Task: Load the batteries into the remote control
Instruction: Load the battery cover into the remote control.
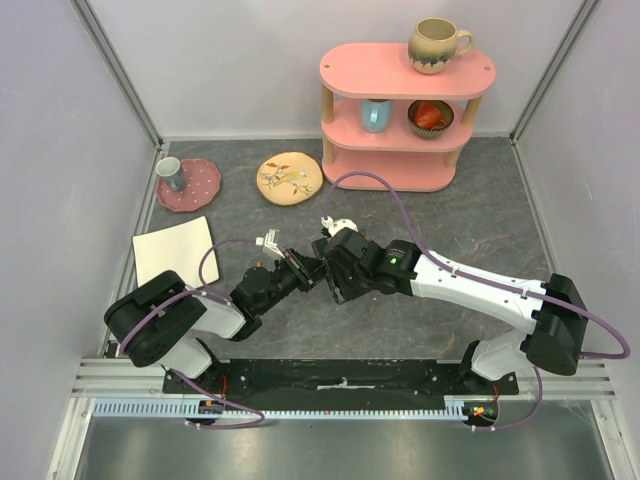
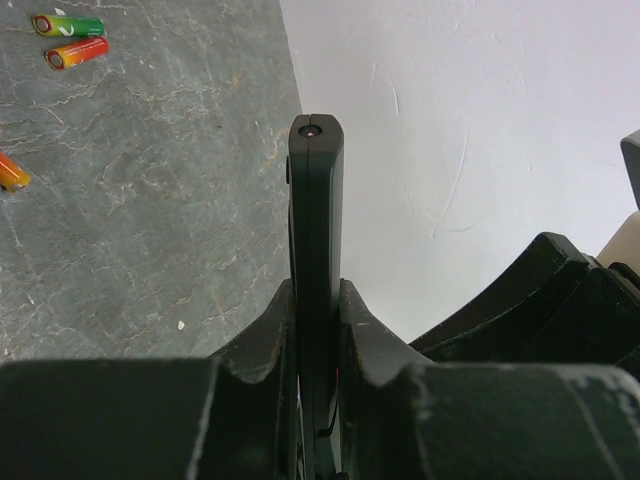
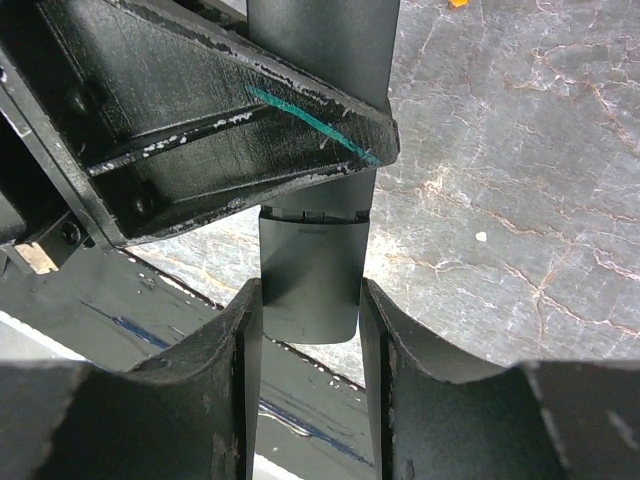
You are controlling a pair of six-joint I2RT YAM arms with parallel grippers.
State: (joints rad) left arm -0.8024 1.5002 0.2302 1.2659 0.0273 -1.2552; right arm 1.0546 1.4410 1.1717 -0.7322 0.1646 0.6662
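Currently, the left arm (image 1: 200,315) extends from its base at the near left edge. It is folded low over the table (image 1: 480,230), with the wrist directed right toward mid-table. The left gripper (image 2: 316,300) is closed tightly on the remote control (image 2: 316,200), clamping its two broad faces. The remote projects edge-on from the jaws, above the table surface.

The right arm (image 1: 480,290) reaches diagonally leftward from the near right edge and meets the left wrist head-on. The right gripper (image 3: 311,295) is partly closed. Its fingers (image 3: 235,340) bear against the two long edges of the remote's end section, gripping it just beyond the left gripper's finger.

Three batteries (image 2: 68,25) lie on the table at the far left of the left wrist view. They are small glossy cylinders: one green and yellow, one red-orange just beside it, and a third cut off by the frame edge.

The table is dark grey with a veined, stone-like pattern. The remote is a slim bar of matte black plastic with rounded corners, a seam along its narrow edge and a small lens at its tip. In the right wrist view a cross seam separates its end section from the body. The gripper fingers are black, ribbed and scuffed pale at the edges. One left finger carries a teal streak.
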